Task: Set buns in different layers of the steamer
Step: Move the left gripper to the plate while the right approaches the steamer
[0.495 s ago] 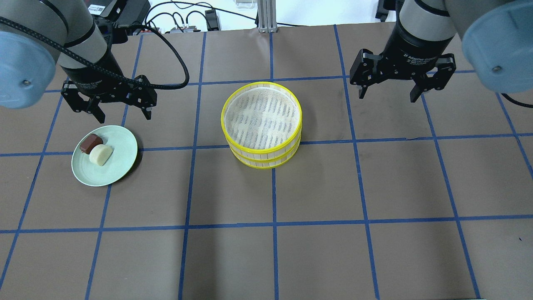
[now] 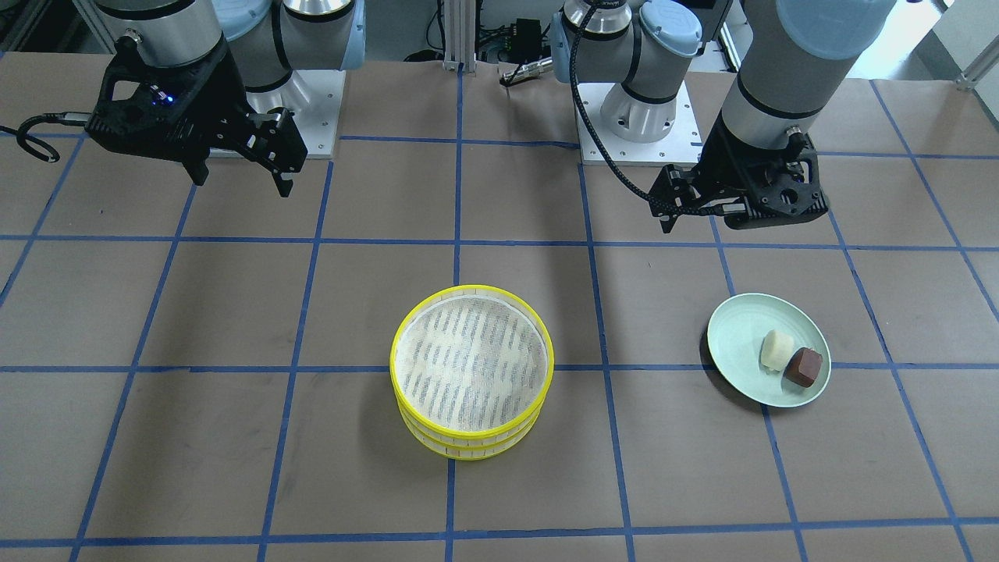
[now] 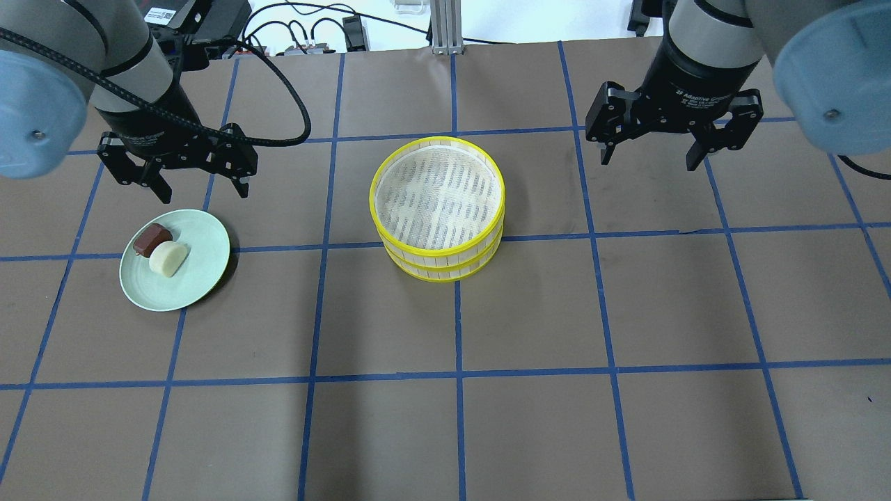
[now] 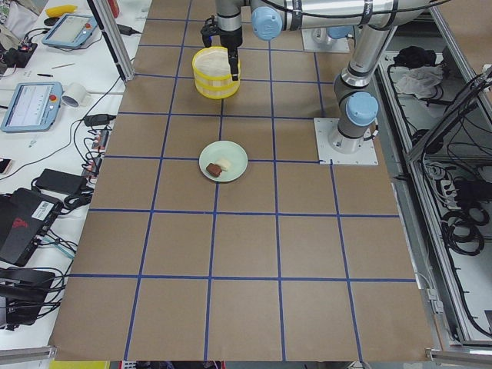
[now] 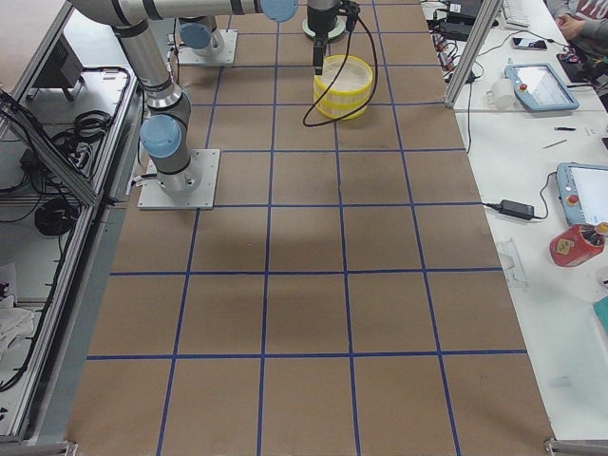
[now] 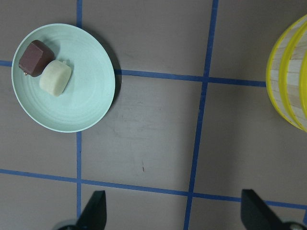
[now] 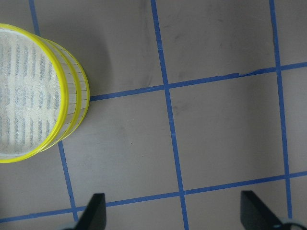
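Observation:
A creamy white bun [image 3: 169, 258] and a reddish-brown bun [image 3: 152, 239] lie touching on a pale green plate [image 3: 202, 275] at the table's left. They also show in the left wrist view, white [image 6: 55, 77] and brown [image 6: 35, 58]. The two steamer layers are stacked at the table's centre, the upper one [image 3: 440, 252] on the lower one [image 3: 445, 277], and the upper one is empty. My left gripper [image 3: 205, 195] is open and empty, above the table just beyond the plate. My right gripper [image 3: 649, 163] is open and empty, to the right of the stack.
The brown table cover has a blue tape grid. Cables and a metal post [image 3: 440, 28] lie at the far edge. In the front-facing view the arm bases [image 2: 636, 117] stand behind the stack [image 2: 472, 367].
My left gripper has shifted slightly up and to the left in the overhead view, a little away from the plate. The right gripper, buns and steamer have stayed put.

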You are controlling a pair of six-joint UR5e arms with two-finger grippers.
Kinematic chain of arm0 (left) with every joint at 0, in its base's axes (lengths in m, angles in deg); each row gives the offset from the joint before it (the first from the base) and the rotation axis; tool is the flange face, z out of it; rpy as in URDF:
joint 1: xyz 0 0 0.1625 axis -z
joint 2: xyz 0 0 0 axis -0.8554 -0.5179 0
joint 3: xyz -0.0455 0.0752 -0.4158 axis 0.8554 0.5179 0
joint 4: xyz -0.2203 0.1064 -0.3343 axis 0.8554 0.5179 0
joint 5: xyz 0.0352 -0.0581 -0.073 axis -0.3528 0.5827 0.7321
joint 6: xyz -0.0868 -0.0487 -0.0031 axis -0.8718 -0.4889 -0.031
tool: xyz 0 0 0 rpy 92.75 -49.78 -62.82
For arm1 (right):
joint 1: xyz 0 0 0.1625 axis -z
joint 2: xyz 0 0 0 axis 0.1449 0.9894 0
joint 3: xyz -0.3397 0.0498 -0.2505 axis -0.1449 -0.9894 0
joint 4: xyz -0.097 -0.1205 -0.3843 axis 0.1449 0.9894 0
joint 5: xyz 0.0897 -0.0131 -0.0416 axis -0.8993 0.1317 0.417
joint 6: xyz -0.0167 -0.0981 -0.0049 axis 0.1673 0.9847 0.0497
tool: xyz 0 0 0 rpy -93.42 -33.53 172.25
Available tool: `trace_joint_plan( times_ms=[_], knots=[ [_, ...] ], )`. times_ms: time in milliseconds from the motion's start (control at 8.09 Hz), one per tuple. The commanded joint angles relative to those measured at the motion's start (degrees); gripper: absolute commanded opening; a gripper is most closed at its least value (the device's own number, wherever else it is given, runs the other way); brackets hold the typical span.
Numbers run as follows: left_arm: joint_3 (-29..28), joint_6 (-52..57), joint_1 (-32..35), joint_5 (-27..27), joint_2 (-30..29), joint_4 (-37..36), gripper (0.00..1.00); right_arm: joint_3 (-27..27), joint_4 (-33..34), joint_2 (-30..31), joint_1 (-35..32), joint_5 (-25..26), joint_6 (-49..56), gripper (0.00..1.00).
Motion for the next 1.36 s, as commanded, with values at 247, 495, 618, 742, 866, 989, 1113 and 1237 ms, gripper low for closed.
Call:
trace_joint_plan(
  times_ms=[247, 495, 618, 742, 866, 989, 1113, 1237],
  knots=[
    [0.5, 9.5, -10.0, -0.1, -4.7, -3.4, 1.0, -0.6, 0.9, -2.2, 0.0, -0.4, -0.8, 1.0],
    [2.7, 9.8, -16.5, 0.1, -9.1, -9.0, 1.0, -0.6, 0.4, -1.8, 0.0, 0.1, -1.0, 1.0],
    [4.2, 9.8, -18.3, 0.2, -11.4, -13.1, 1.0, -0.6, 0.8, -1.9, -0.1, -0.2, -1.1, 1.0],
    [5.2, 9.6, -18.6, 0.0, -14.3, -16.6, 1.0, -0.6, 1.8, -2.2, -0.1, -0.3, -1.2, 1.0],
    [5.2, 9.4, -18.9, -0.1, -16.3, -17.8, 1.0, -0.7, 2.4, -3.5, -0.5, -0.4, -4.2, 1.0],
    [5.3, 9.4, -19.1, -0.1, -17.7, -18.2, 1.0, -0.9, 5.4, -6.5, -2.2, -0.3, -7.8, 1.0],
    [5.3, 9.3, -19.1, -0.3, -19.1, -18.3, 1.0, -1.0, 6.2, -7.8, -3.7, -0.1, -8.2, 1.0],
    [5.3, 9.1, -19.1, -0.4, -20.1, -19.0, 1.0, -1.1, 6.1, -7.8, -3.6, 0.3, -7.5, 1.0]
  ],
)
